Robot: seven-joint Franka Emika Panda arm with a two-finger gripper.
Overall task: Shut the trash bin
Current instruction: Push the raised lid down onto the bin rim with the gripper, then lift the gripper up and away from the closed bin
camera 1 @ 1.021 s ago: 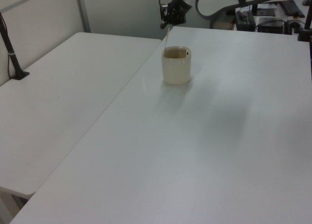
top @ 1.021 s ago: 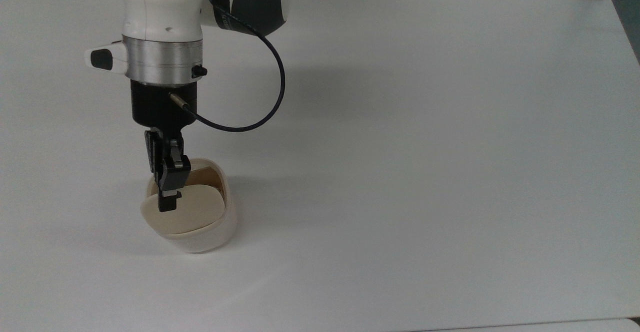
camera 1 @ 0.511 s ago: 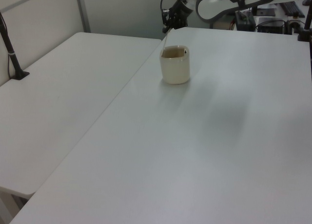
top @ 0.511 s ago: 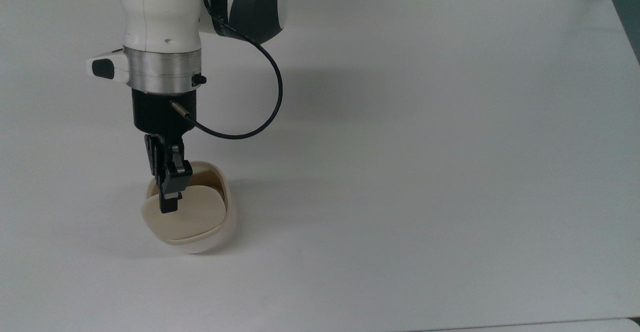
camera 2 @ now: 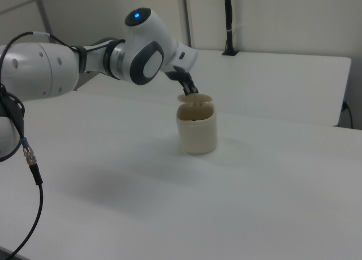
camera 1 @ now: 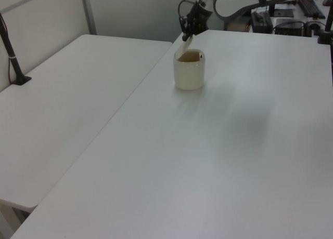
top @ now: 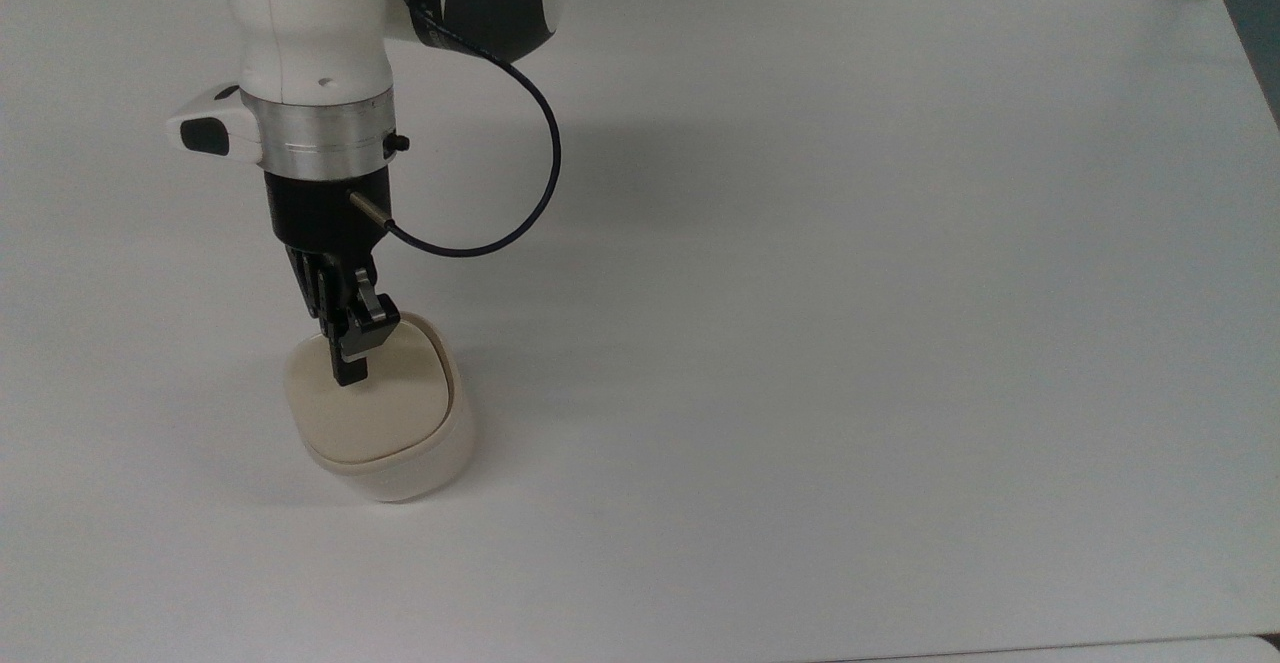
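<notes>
Top view: cream trash bin (top: pixel 385 433) sits on white surface (top: pixel 850 293), toward the top view's lower left. Its flat lid (top: pixel 365 405) covers nearly the whole opening from this angle. Left view shows lid (camera 1: pixel 184 43) tilted up off rim, brownish interior visible; right view too, lid (camera 2: pixel 195 98) raised above bin (camera 2: pixel 197 128). Gripper (top: pixel 348 368) points down at lid's far edge, fingers (top: pixel 349 371) close together, touching or pinching lid edge; cannot tell which. Black cable (top: pixel 500 203) loops off the wrist.
</notes>
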